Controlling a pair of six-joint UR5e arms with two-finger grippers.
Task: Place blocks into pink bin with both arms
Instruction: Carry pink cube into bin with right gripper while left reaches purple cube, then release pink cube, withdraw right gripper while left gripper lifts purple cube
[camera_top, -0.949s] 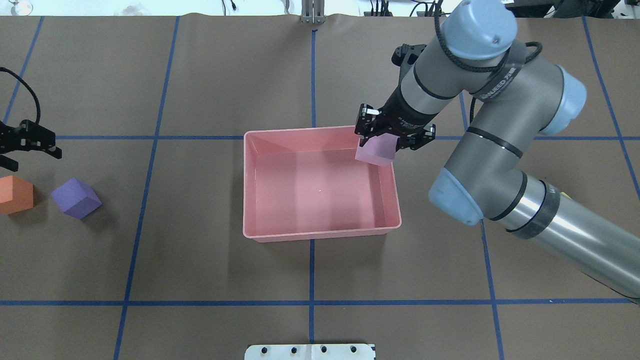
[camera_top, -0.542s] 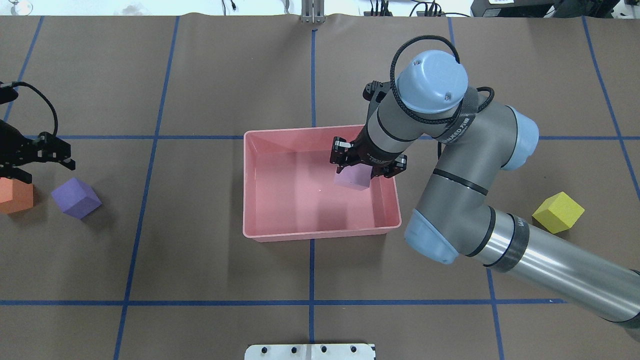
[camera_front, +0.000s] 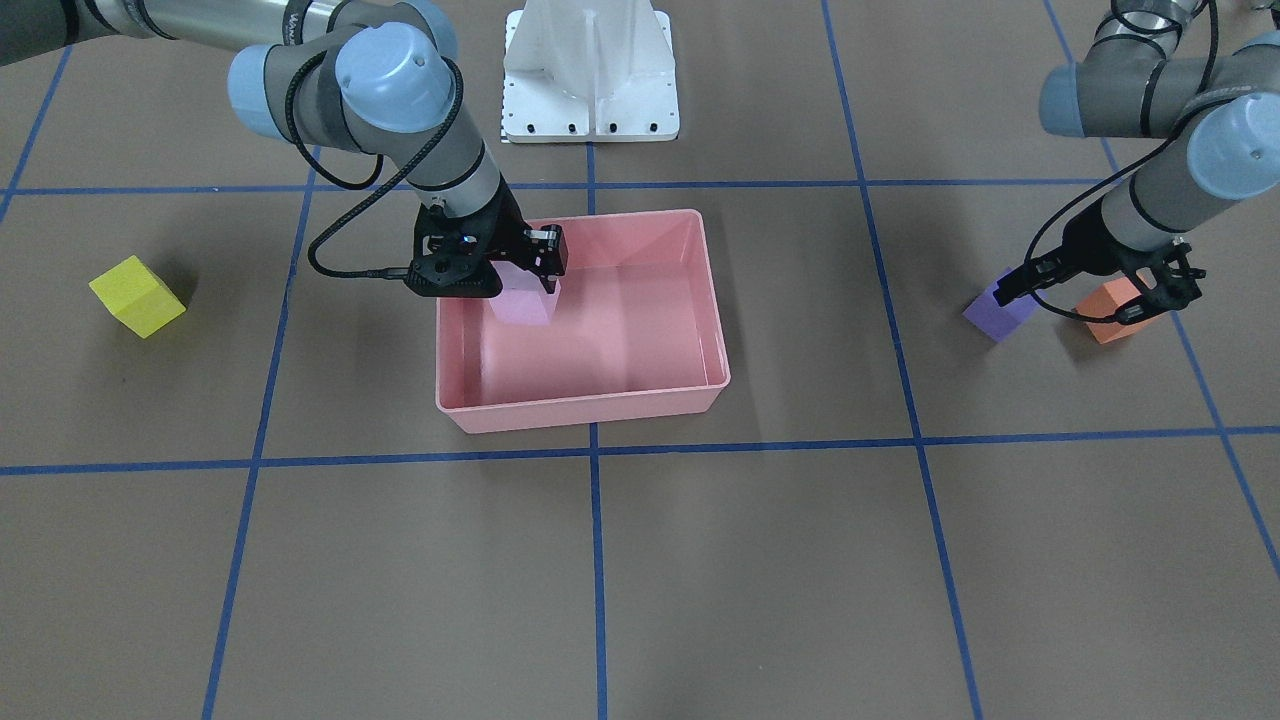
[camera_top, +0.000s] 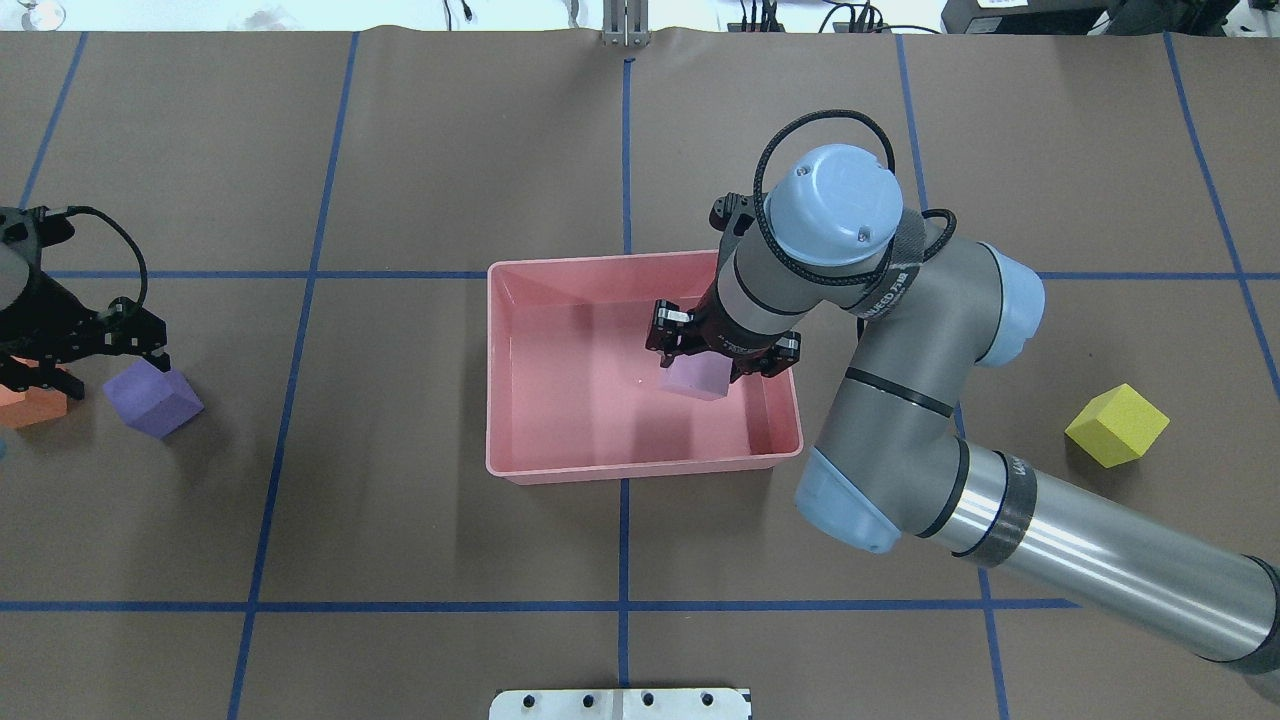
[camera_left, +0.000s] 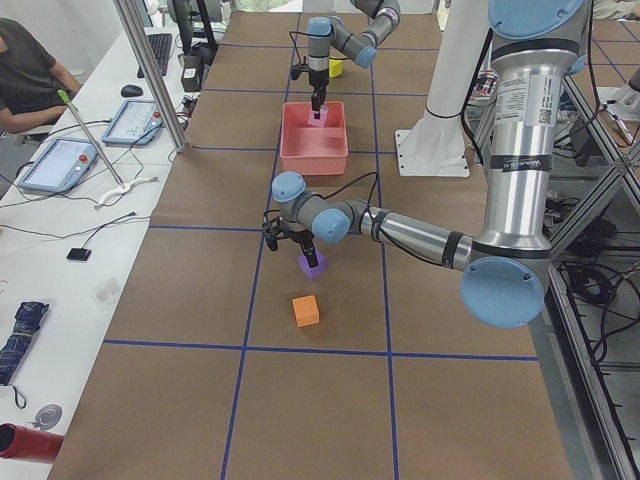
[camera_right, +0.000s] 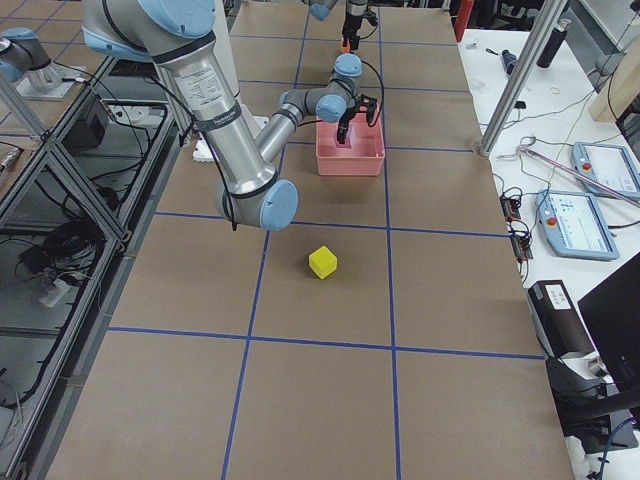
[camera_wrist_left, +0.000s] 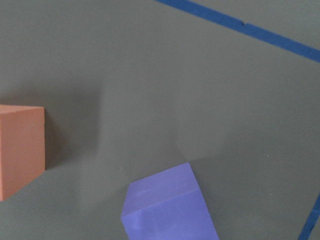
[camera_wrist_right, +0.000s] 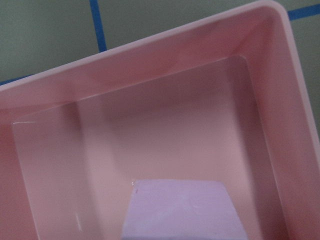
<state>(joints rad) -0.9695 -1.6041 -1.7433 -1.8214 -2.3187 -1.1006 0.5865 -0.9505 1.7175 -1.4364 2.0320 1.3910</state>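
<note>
Matte light-pink cube (camera_top: 694, 378) lowered deeper, glossy thin-walled pink bin (camera_top: 640, 470)

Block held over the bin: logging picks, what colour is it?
The block is light pink, clearest in the overhead view.

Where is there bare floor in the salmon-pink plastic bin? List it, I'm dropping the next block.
The salmon-pink plastic bin has bare floor across its half toward the robot's left, bordered by three walls. Crowded: the other half, where the right gripper holds the small light-pink cube.
</note>
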